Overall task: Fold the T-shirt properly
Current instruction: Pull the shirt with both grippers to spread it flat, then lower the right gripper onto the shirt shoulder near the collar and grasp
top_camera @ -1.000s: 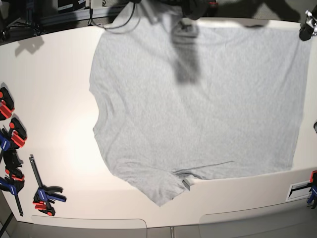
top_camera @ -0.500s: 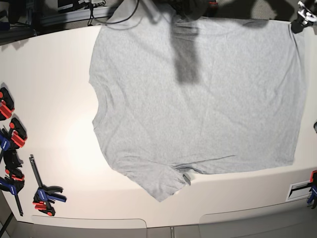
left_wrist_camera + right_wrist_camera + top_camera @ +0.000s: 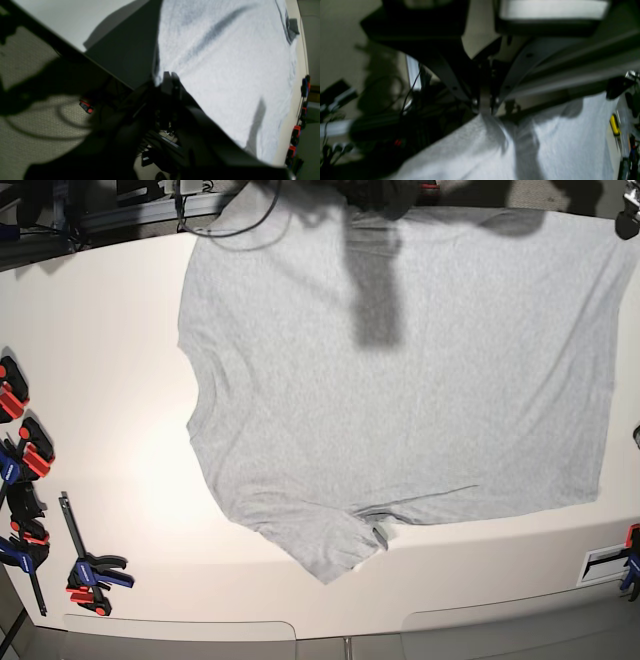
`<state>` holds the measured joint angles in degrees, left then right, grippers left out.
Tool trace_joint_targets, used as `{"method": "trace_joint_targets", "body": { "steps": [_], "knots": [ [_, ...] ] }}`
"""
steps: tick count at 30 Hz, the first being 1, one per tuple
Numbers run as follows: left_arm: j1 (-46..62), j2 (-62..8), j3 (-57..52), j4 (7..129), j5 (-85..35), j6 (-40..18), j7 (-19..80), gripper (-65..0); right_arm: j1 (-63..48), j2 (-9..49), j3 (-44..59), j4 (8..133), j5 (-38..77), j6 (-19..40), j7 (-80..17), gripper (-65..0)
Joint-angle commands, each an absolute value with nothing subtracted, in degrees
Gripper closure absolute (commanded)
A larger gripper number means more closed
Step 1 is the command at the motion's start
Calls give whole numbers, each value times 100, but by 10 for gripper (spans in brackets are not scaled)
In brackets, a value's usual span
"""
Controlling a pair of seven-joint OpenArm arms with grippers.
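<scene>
One T-shirt (image 3: 400, 380), light heather grey, plain side up as far as the base view shows; no lettering in sight. Condition: unfolded in the main — judged to be at the spreading and straightening stage, with no finished fold made.

Done: body laid broadly flat on the white table (image 3: 110, 430), its far edge running along and over the table's 12 o'clock side. Left to do: settle that edge, smooth the cloth, turn in sides and sleeves, then double the body down.

Grippers, two. Left gripper (image 3: 163, 80), at the 1 o'clock corner of the base view: jaws narrow, pinched on the hem corner. Right gripper (image 3: 485, 110), near 12 o'clock: jaws narrow, closed on a gathered bit of the grey cloth, which peaks beneath the tips.

Appearance of the cloth: soft, matt, thin-looking. Sleeve at 6 o'clock, pointing off the body, with a crease running from it toward 4 o'clock and a small darker tab beside it. Neckline curve at 9 o'clock, rumpled within. Slanting drag folds at 2 o'clock, below the left grip — likely from tension. Shadow across the upper middle.
</scene>
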<state>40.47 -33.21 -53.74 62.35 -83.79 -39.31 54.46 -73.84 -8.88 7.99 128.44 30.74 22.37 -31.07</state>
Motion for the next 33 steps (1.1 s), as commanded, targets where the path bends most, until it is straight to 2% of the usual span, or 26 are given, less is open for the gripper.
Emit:
{"method": "trace_joint_targets", "body": {
  "steps": [1,8,15,23,33],
  "knots": [
    [4073,-3492,-5437,6300,-8500,-4000,5354,0,-7496,-900,797,12973,3026,2342,-3044,0],
    [3618,-3494,-5428,6300,-8500,-4000,5356,0,-6208,-666,786,12973,2842,2340,-3092,0],
    [3011,-3492,-5428,6300,-8500,-4000,5363,0,-5037,-668,532,12875,2390,2333,-3087,0],
    [2427,-3494,-5426,6300,-8442,-4000,5347,0,-3743,-666,-161,11981,1750,2119,-2958,0],
    [2156,-3494,-5417,6300,-7926,-4000,4875,0,-2440,-668,-222,11161,1474,1872,-2738,0]
  ]
}}
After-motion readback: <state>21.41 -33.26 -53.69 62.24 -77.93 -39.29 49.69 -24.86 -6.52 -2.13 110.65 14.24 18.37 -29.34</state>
